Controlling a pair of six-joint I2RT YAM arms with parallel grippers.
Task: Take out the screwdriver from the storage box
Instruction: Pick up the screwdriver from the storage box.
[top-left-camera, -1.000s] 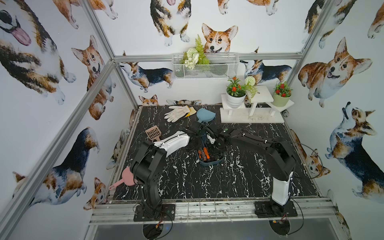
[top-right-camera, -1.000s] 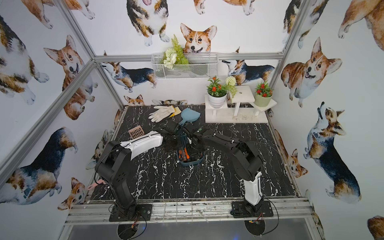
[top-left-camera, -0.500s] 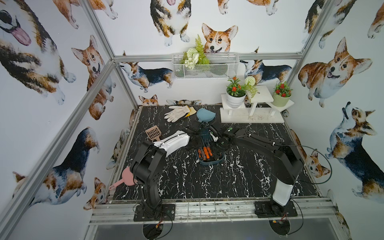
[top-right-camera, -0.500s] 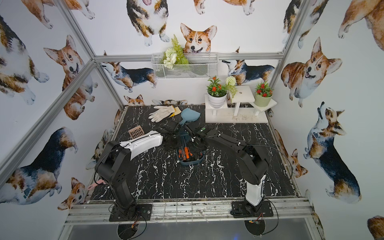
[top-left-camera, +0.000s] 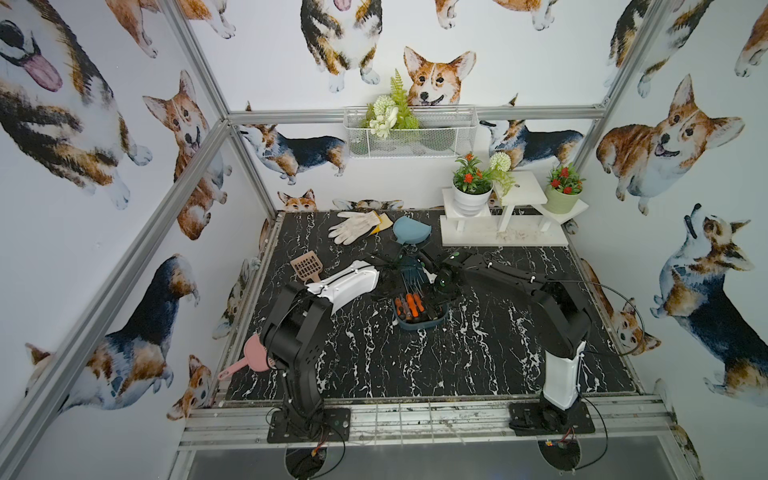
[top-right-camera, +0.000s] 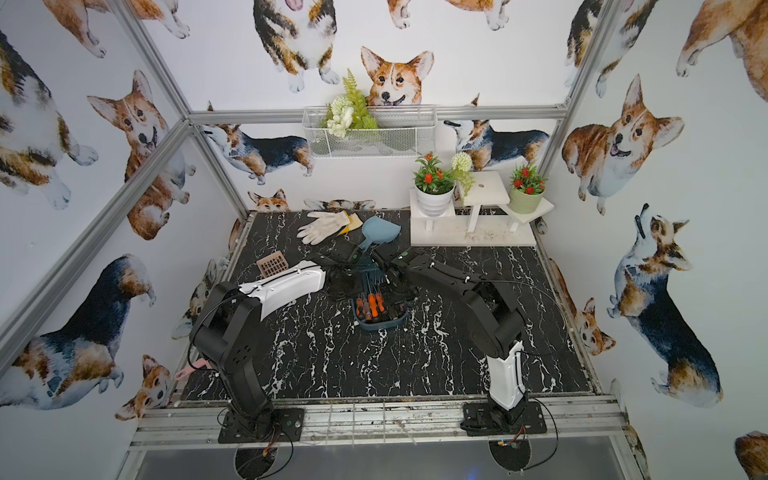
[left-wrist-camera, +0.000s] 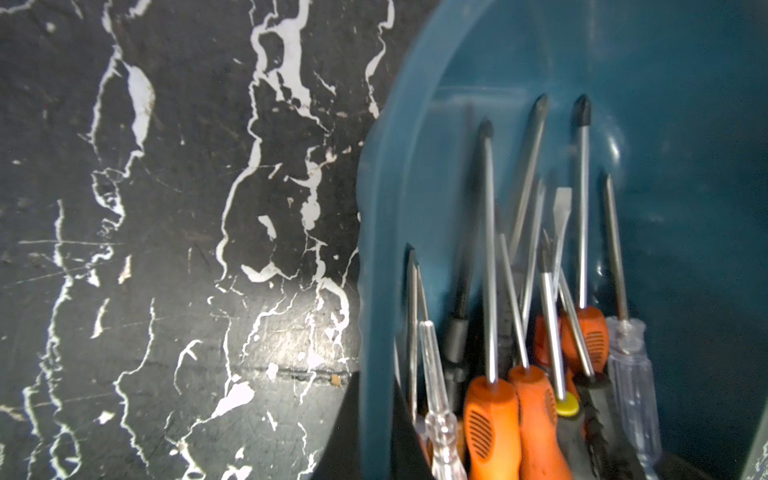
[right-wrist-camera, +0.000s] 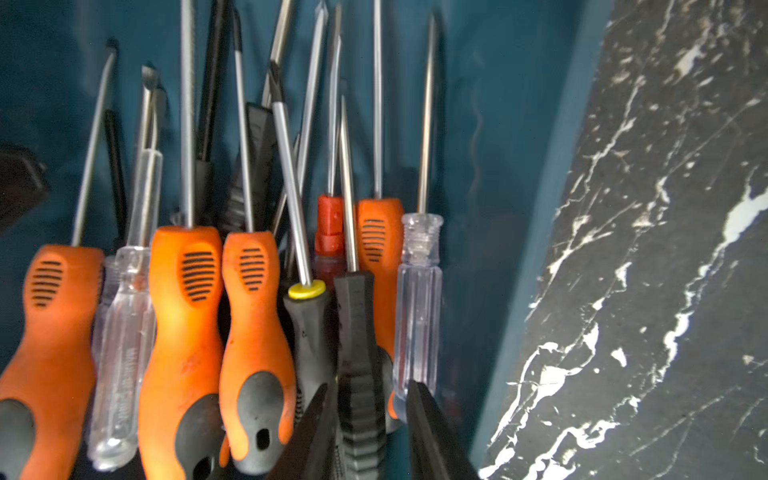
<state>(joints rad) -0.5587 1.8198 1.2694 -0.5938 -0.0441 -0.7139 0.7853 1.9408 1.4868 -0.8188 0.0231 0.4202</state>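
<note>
- The storage box (top-left-camera: 419, 327) sits about mid-table (top-left-camera: 457, 365); screwdrivers (top-left-camera: 411, 305) lie inside it, tips toward 12 o'clock
- The left gripper (left-wrist-camera: 368, 453) reaches in from 10 o'clock; it is closed tight, seemingly pinching the box's wall
- The right gripper (right-wrist-camera: 368, 399) comes from 2 o'clock; its jaws stand apart astride a black-handled screwdriver (right-wrist-camera: 359, 332) in the box; a gap shows on one side

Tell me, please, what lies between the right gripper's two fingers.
A black-handled screwdriver in the storage box lies between them, seen in the right wrist view.
</note>
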